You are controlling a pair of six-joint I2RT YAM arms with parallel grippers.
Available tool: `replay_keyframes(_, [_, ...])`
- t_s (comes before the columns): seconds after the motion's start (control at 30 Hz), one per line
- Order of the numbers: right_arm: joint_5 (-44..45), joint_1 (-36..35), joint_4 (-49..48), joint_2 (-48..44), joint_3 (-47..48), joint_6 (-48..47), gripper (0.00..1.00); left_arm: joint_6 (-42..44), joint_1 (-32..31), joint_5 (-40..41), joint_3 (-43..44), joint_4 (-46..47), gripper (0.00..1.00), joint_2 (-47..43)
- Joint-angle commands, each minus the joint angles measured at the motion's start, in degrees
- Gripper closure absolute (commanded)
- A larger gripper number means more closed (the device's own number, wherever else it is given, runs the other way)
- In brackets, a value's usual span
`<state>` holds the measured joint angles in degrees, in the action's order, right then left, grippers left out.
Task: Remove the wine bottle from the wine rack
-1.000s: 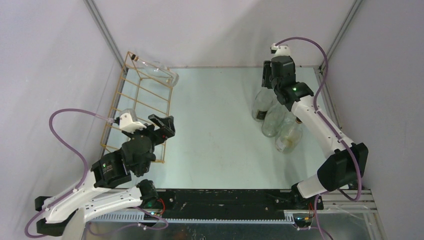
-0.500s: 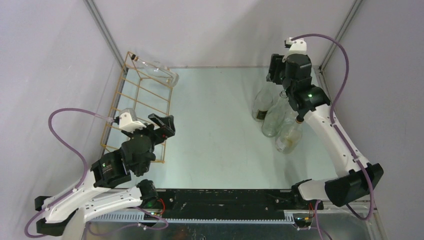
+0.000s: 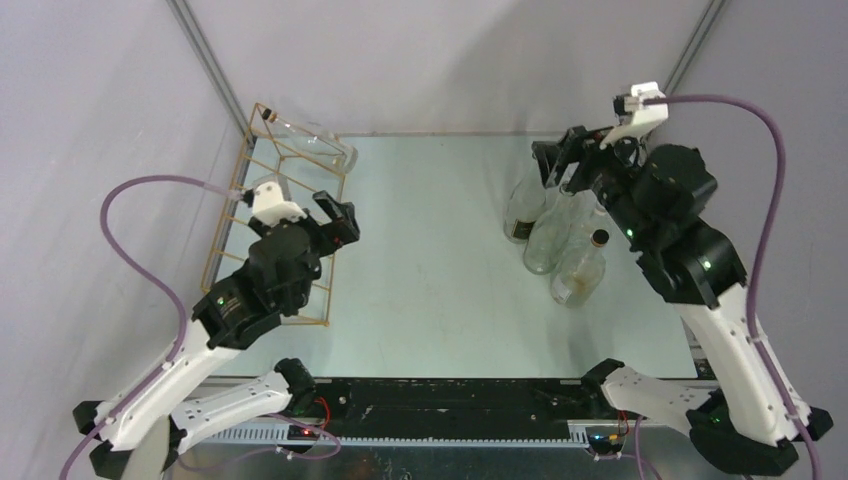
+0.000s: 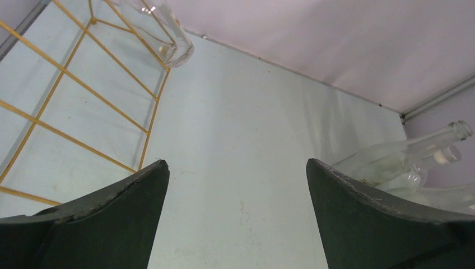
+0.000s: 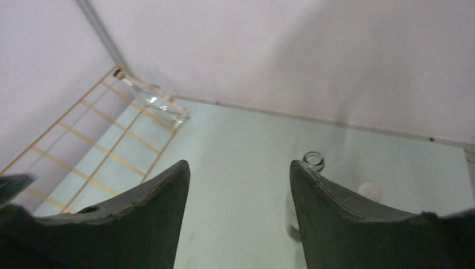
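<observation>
Gold-tan wire wine rack (image 3: 283, 180) nearly emptied, as we are judging it.
One clear glass wine bottle (image 3: 318, 148) is lying at its far end; four clear bottles (image 3: 550, 235) are standing on the pale table (image 3: 440, 250). Our left fingers (image 4: 112, 218) are hanging wide open over the rack, and our right fingers (image 5: 140, 218) are hanging open and empty above those four.

The left arm's two dark fingers (image 4: 106, 224) stand wide apart over the pale tabletop (image 4: 241, 129), nothing between them. At upper left, a clear wine bottle (image 4: 168, 33) lies on the gold wine rack (image 4: 154, 115). Clear bottles (image 4: 403, 159) cluster at the right edge.
</observation>
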<state>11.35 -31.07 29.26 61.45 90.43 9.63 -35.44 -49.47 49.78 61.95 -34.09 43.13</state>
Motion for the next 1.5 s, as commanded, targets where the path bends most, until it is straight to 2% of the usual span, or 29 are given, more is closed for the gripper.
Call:
replay_keyframes(0.0, [-2.8, -4.2, 3.2, -5.3, -1.7, 0.7, 0.31, 4.7, 3.1, -7.7, 3.4, 3.0, 0.0, 3.9])
replay_keyframes(0.2, [-6.6, -8.8, 4.4, -12.8, -10.9, 4.2, 0.28, 5.8, 6.4, -12.2, 3.1, 5.1, 0.0, 6.9])
replay_keyframes(0.47, [-5.3, -12.6, 8.0, -17.2, -19.3, 7.3, 0.21, 7.0, 20.9, -24.8, -0.1, 13.2, 0.01, 13.7])
replay_keyframes(0.7, [-9.5, -13.5, 3.8, -18.7, -25.8, 16.1, 0.15, 8.7, 33.4, -32.9, 8.0, 16.9, 0.02, 26.8])
replay_keyframes(0.87, [-8.7, -14.4, 3.5, -16.7, -27.9, 18.3, 0.14, 7.8, 39.8, -34.5, 11.5, 21.3, 0.02, 33.1])
replay_keyframes(1.17, [-6.2, -14.7, 5.3, -14.9, -28.1, 17.2, 0.12, 8.6, 44.3, -33.5, 21.8, 25.5, 0.02, 46.5])
replay_keyframes(1.47, [-4.6, -13.8, 5.6, -14.0, -29.6, 16.7, 0.12, 5.3, 47.4, -32.4, 33.7, 22.7, 0.02, 59.7])
